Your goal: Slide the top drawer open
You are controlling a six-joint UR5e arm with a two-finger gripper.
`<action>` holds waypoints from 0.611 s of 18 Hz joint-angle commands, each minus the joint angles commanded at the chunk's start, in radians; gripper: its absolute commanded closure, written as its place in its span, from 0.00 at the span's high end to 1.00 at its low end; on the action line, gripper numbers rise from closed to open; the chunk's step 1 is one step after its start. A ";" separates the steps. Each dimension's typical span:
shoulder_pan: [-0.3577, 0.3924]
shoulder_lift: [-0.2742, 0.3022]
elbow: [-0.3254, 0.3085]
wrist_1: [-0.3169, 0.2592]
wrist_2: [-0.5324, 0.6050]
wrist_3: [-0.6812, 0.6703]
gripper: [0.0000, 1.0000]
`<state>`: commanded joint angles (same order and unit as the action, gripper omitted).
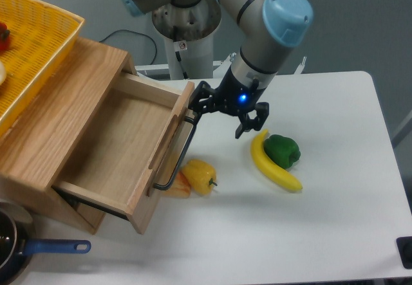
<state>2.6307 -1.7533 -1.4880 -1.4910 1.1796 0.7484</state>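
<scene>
The top drawer (122,143) of the light-oak cabinet stands pulled far out toward the table's middle, and its inside is bare wood. Its black bar handle (177,159) runs down the drawer front, below the wooden rail. My gripper (223,112) hovers just right of the handle's upper end, open, with nothing between its fingers. One finger (198,100) is close to the drawer's top corner; whether it touches the handle I cannot tell.
A yellow pepper (199,174) lies right below the handle. A banana (270,166) and a green pepper (282,150) lie under the gripper's side away from the drawer. A yellow basket (32,47) sits on the cabinet top (64,98). A blue-handled pan (51,248) is at the front left.
</scene>
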 joint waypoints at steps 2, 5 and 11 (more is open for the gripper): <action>0.018 0.000 0.000 0.002 0.002 0.055 1.00; 0.045 0.005 -0.002 0.003 0.027 0.175 1.00; 0.045 0.014 -0.008 0.003 0.201 0.359 1.00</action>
<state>2.6753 -1.7395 -1.4956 -1.4880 1.3806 1.1075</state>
